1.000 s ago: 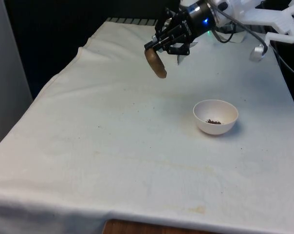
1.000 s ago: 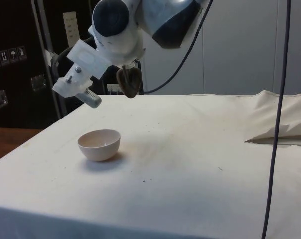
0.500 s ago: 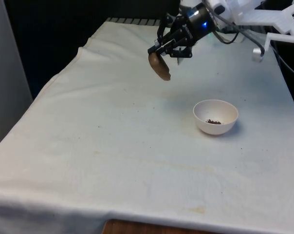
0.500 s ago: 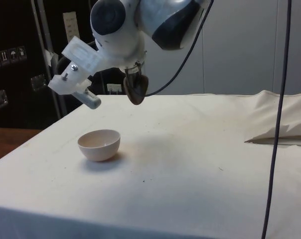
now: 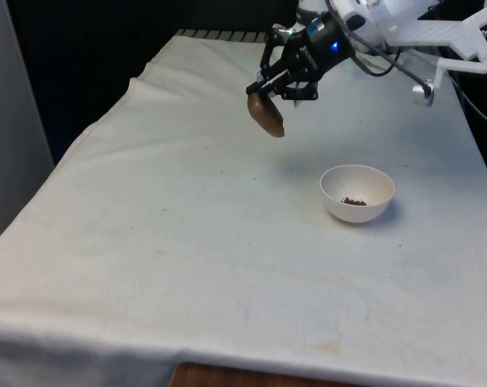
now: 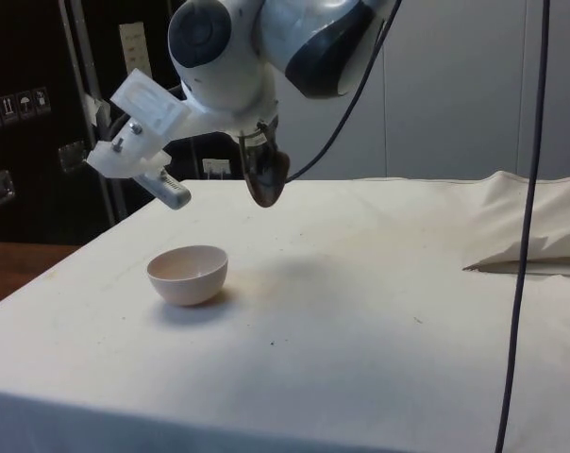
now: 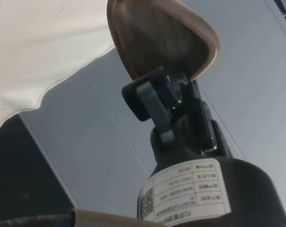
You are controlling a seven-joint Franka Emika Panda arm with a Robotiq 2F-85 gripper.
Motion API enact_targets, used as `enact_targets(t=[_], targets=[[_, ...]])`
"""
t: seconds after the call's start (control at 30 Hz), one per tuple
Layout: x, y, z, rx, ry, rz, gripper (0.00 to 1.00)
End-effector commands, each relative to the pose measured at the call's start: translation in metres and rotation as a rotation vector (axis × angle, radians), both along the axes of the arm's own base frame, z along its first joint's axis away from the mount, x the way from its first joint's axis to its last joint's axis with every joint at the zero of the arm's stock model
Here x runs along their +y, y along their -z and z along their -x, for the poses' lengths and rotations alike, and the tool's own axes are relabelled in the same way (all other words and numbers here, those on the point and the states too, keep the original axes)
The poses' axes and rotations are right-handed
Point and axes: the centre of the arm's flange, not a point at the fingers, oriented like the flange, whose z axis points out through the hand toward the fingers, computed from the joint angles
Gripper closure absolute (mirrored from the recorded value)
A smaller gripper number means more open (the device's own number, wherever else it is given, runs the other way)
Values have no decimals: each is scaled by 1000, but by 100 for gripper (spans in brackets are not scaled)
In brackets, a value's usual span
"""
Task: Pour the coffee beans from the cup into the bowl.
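A brown cup (image 5: 265,115) hangs tilted in the air above the table, held at its rim by my gripper (image 5: 277,91), which is shut on it. In the side view the cup (image 6: 264,179) is well above the cloth, beyond and to the right of the bowl (image 6: 188,274). The white bowl (image 5: 357,193) stands on the cloth at the front view's right and holds a small heap of coffee beans (image 5: 354,201). The cup is to the left of the bowl in the front view, not over it. In the wrist view the cup (image 7: 157,38) is clamped between the fingers (image 7: 155,101), its inside looking bare.
The white cloth (image 5: 187,242) covers the table, rumpled into a fold at the far left corner (image 5: 143,81). In the side view that fold (image 6: 535,236) lies at the right, and a black cable (image 6: 526,226) hangs down in front of it.
The gripper has carried the cup slightly lower and toward the front view's right, and the wrist has turned. The bowl and its beans have stayed put.
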Motion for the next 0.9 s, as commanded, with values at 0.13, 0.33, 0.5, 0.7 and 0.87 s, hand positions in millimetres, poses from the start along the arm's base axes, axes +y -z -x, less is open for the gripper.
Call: enact_targets(t=[0.13,0.33,0.5,0.7,0.87], targets=[[-7,2,0,3,28,-27,100],[-16,3,0,4,59,-35,100],[-20,3,1,5,81,-27,100],[-29,9,-1,5,108,-57,100],[-34,15,-3,-5,125,-77,100]])
